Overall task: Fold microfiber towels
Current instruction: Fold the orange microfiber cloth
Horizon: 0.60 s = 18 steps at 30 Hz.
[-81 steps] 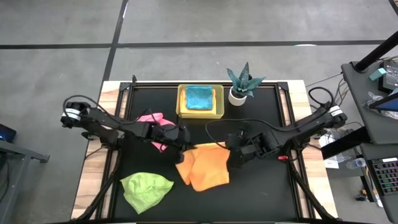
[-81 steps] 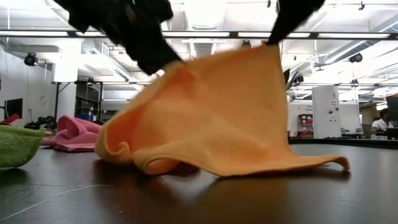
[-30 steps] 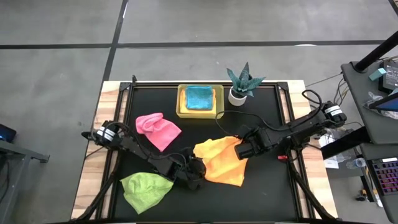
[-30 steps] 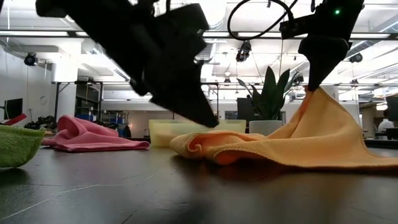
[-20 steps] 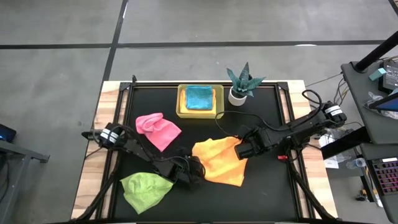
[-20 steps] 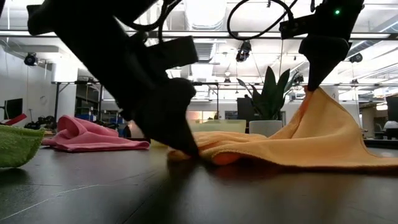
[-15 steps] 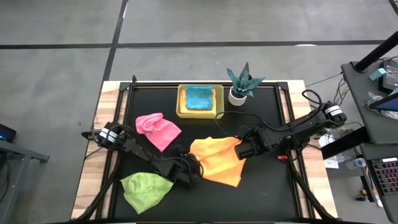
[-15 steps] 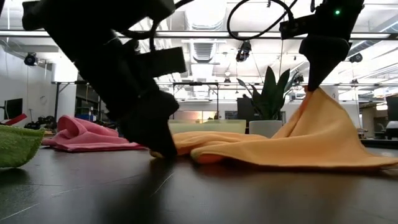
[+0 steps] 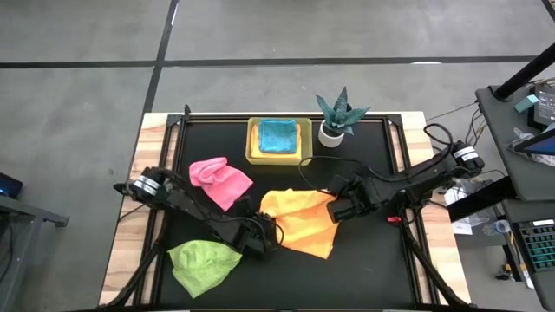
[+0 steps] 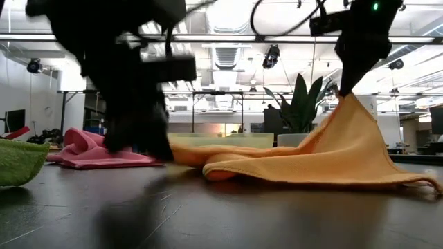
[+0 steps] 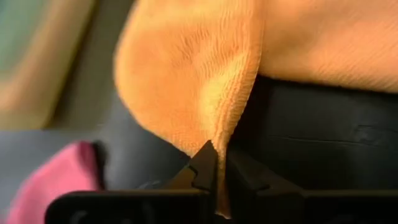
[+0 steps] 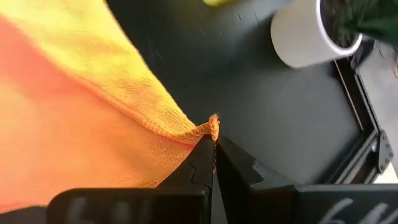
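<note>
Nearest, a green towel (image 9: 205,263) is lying crumpled at the near left of the table (image 9: 373,269), with its edge showing at the left of the low view (image 10: 19,160). Just beyond it, the left gripper (image 9: 265,234) is sitting low on the table, its fingers pinched tight on the near left edge of the orange towel (image 9: 299,221); the left wrist view shows a fold of that cloth (image 11: 205,93) caught between the closed tips (image 11: 217,171). Across the orange towel, the right gripper (image 9: 336,208) is clamping the far right corner with closed fingers and holding it raised, so the cloth is sloping up to a peak in the low view (image 10: 332,155); the right wrist view shows the corner nipped at the tips (image 12: 211,146). Farther left, a pink towel (image 9: 221,180) is resting in a heap. At the far edge, a blue towel (image 9: 277,136) is lying in a yellow tray (image 9: 252,149), with a potted plant (image 9: 336,117) standing just right of it.
</note>
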Each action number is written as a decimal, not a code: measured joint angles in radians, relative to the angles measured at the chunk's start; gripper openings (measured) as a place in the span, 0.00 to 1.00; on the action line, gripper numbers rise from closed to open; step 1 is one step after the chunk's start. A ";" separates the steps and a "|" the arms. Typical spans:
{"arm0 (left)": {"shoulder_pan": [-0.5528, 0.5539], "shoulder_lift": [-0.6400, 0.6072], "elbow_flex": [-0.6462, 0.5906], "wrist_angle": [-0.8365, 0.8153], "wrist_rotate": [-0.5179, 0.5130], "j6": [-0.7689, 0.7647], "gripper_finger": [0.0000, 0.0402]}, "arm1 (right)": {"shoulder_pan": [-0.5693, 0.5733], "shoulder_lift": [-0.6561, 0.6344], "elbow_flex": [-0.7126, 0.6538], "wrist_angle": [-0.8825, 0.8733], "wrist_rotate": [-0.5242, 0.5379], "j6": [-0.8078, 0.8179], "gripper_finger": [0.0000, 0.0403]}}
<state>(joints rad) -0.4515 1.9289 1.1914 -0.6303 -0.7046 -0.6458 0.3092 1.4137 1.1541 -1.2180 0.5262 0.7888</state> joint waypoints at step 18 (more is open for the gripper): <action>0.000 -0.762 0.011 -0.165 0.113 0.563 0.00 | 0.060 -0.192 0.418 -0.023 0.050 -0.341 0.02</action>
<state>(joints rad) -0.4519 1.1664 1.2022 -0.7950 -0.5915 -0.0824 0.3687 1.2214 1.5719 -1.2406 0.5758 0.4480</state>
